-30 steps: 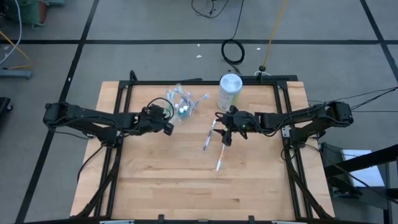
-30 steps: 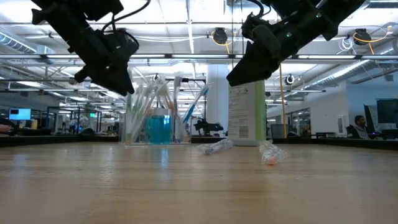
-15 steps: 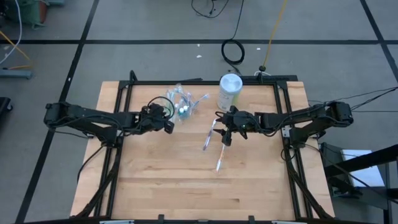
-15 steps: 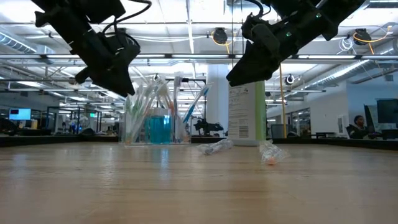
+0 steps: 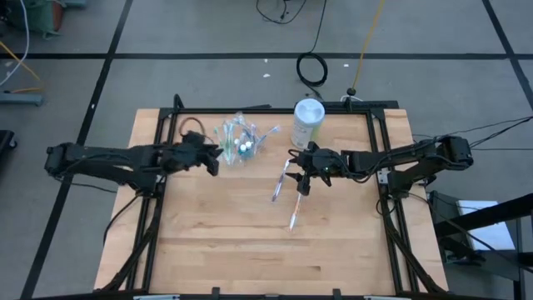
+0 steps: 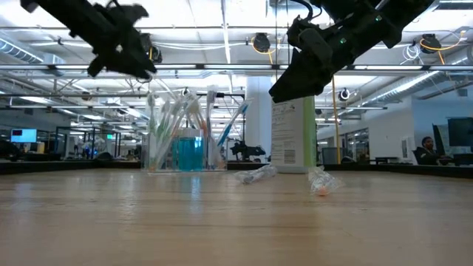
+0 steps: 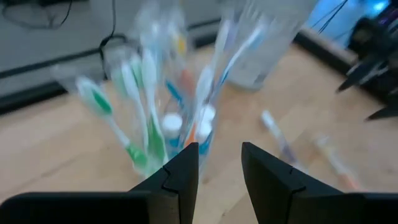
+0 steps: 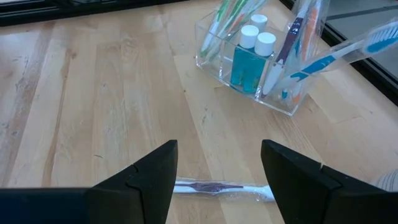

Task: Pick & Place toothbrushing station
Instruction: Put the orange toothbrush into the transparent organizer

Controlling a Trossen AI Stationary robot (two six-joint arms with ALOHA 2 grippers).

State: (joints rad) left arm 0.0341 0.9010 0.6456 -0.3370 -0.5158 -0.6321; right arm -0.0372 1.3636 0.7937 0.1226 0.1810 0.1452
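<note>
The toothbrushing station [image 5: 241, 142] is a clear plastic holder with several slim toothbrushes and teal tubes. It stands on its base on the table's far middle and also shows in the low view [image 6: 185, 144] and the left wrist view [image 7: 168, 118]. My left gripper [image 5: 210, 158] is open and empty. It hangs above the table just left of the station [image 7: 219, 165]. My right gripper [image 5: 304, 180] is open and empty. It hovers right of the station, over a wrapped toothbrush [image 8: 217, 186] that lies flat on the table.
A tall pale-green canister with a white lid [image 5: 308, 122] stands at the far edge, right of the station. Two wrapped toothbrushes [image 5: 280, 187] [image 5: 293, 218] lie loose on the table's middle. The near half of the table [image 5: 250, 258] is bare wood.
My left gripper has risen. The station has stayed where it was. My right gripper has kept still.
</note>
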